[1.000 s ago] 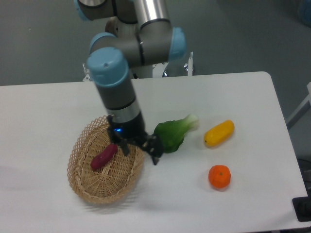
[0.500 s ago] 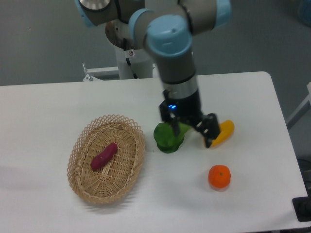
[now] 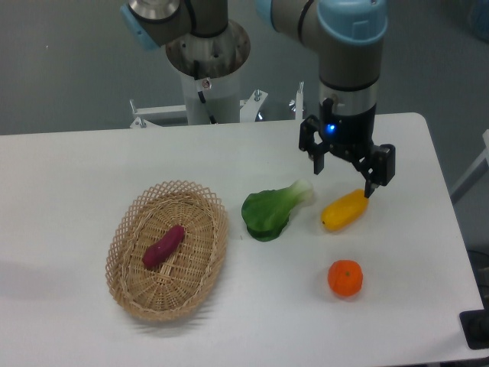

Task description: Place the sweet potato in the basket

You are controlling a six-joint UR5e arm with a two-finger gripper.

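Note:
The magenta-purple sweet potato [image 3: 163,245] lies inside the oval wicker basket [image 3: 130,297] at the left of the table. My gripper [image 3: 346,170] is far to the right of the basket, above the table near the yellow vegetable. Its fingers are spread apart and hold nothing.
A green leafy vegetable [image 3: 271,210] lies right of the basket. A yellow-orange oblong vegetable [image 3: 344,209] lies just below the gripper. A round orange fruit [image 3: 344,278] sits near the front right. The arm's base [image 3: 208,73] stands behind the table's far edge.
The gripper, open and empty, has moved from the basket's right rim across to the right and back, past the green vegetable. The sweet potato stays in the basket.

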